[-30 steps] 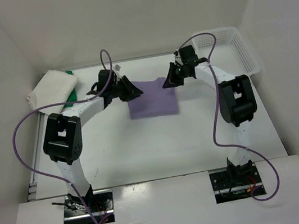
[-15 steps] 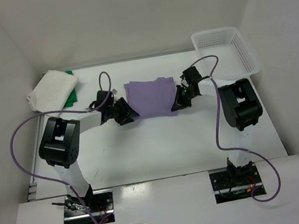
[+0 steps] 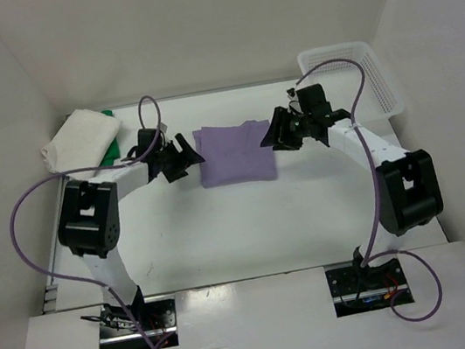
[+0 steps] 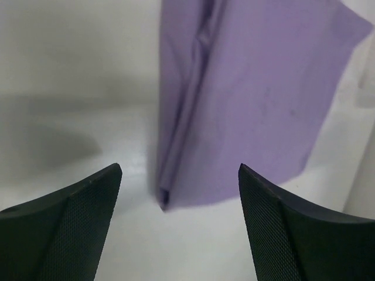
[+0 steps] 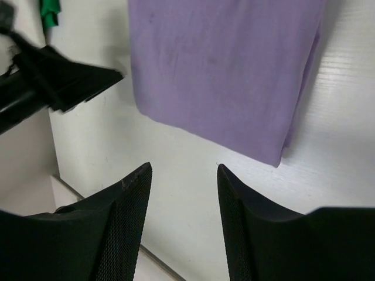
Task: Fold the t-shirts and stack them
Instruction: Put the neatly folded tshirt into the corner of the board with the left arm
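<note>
Lavender shirt [image 3: 235, 154]: plain pale purple, no print; cream shirt [image 3: 78, 139]: plain off-white; green shirt [image 3: 113, 147]: bright green, solid; basket [image 3: 386, 84]: white w/ fine mesh grid; table [image 3: 223, 229]: white, plain; arms [image 3: 89, 219]: black joints, white links; cables [image 3: 14, 237]: purple; walls [image 3: 218, 26]: off-white.

Our left arm [image 3: 115, 268] and right arm [image 3: 364, 141] are slim white links joined by bulky black motor housings [image 3: 87, 219], each trailed by a long, looping purple cable [image 3: 13, 237]. Our fingers [image 4: 64, 228] are black wedges with finely mesh-textured faces.
</note>
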You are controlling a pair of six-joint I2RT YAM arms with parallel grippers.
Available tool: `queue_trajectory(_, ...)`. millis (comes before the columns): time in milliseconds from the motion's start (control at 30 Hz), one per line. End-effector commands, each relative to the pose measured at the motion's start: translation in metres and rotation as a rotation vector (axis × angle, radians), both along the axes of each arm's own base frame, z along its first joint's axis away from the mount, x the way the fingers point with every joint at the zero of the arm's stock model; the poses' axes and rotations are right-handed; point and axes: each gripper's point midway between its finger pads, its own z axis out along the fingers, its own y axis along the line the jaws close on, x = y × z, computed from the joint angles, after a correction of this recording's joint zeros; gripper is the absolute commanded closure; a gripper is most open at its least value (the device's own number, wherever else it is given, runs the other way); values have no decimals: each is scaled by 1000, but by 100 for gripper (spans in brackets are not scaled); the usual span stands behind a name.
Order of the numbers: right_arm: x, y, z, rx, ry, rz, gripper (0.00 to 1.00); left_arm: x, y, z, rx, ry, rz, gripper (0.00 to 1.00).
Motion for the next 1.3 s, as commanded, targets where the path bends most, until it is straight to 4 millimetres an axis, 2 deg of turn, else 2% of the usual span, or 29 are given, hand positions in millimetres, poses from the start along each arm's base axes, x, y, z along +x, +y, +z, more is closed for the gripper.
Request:
queue_trajectory(0, -17, 1, 14, 10, -26, 22, 45, 23, 1, -22, 68, -22, -49, 11)
queue_trajectory(33, -20, 1, 16, 11, -31, 22, 44, 34, -4, -16, 62, -50, -71, 9)
queue_trajectory(67, -26, 1, 18, 24, -28, 22, 44, 37, -6, -31, 64, -27, -92, 9)
queue_trajectory(233, -39, -2, 12, 27, -8, 15, 43, 65, -17, -49, 84, -37, -126, 13)
queue_trajectory(267, -40, -2, 18, 36, -17, 8, 43, 69, -18, -50, 83, -40, -126, 15)
queue_trajectory(367, -44, -2, 22, 67, -14, 1, 43, 69, -49, -62, 73, -42, -173, 33)
queue_trajectory(400, -44, -2, 25, 69, -22, 1, 43, 78, -60, -52, 53, -66, -182, 39)
queue_trajectory(433, -46, -1, 27, 83, -14, 4, 43, 80, -66, -53, 44, -63, -182, 55)
queue_trajectory(467, -46, -1, 27, 83, -14, 4, 43, 82, -69, -48, 25, -65, -179, 63)
queue_trajectory(500, -46, 0, 31, 91, -21, -1, 43, 85, -81, -38, -12, -84, -177, 70)
queue_trajectory(533, -45, -4, 34, 93, -30, -12, 43, 93, -85, -19, -38, -121, -174, 81)
queue_trajectory(567, -45, -4, 34, 93, -30, -12, 43, 99, -89, 1, -65, -147, -169, 85)
queue_trajectory(633, -47, -5, 31, 91, -21, -12, 43, 108, -94, 28, -81, -189, -176, 90)
queue_trajectory(700, -52, -2, 28, 103, -5, 4, 43, 123, -100, 73, -107, -268, -187, 93)
queue_trajectory(767, -54, -1, 22, 110, 9, 14, 43, 135, -91, 107, -143, -315, -171, 94)
queue_trajectory(800, -56, -1, 18, 108, 20, 13, 43, 146, -71, 141, -156, -369, -131, 94)
queue_trajectory(833, -58, -2, 16, 100, 25, 19, 43, 150, -59, 155, -161, -388, -118, 94)
queue_trajectory(867, -62, -3, 11, 96, 45, 18, 43, 160, -28, 185, -158, -446, -68, 94)
queue_trajectory(933, -62, -3, 11, 89, 38, 26, 43, 165, 9, 213, -162, -494, -13, 94)
queue_trajectory(967, -63, -2, 9, 92, 43, 42, 43, 163, 30, 236, -162, -535, 10, 94)
queue_trajectory(1000, -63, -2, 9, 92, 43, 42, 43, 163, 51, 247, -157, -556, 36, 94)
queue_trajectory(1033, -63, 0, 6, 97, 53, 49, 43, 167, 100, 250, -134, -557, 118, 94)
queue_trajectory(1067, -64, 1, 4, 103, 64, 56, 43, 161, 126, 264, -128, -583, 165, 93)
queue_trajectory(1100, -64, 1, 4, 103, 64, 56, 43, 157, 151, 266, -128, -590, 206, 93)
queue_trajectory(1133, -65, 2, 2, 106, 72, 71, 43, 154, 202, 269, -120, -610, 299, 91)
queue_trajectory(1167, -62, 3, 2, 107, 70, 71, 43, 142, 225, 249, -115, -568, 363, 86)
queue_trajectory(1200, -63, 5, 6, 116, 71, 81, 43, 136, 247, 237, -109, -556, 420, 51)
queue_trajectory(1233, -62, 4, 3, 109, 74, 88, 43, 124, 284, 224, -94, -525, 510, 33)
queue_trajectory(1267, -61, 6, 7, 118, 65, 96, 43, 115, 299, 206, -100, -469, 569, 20)
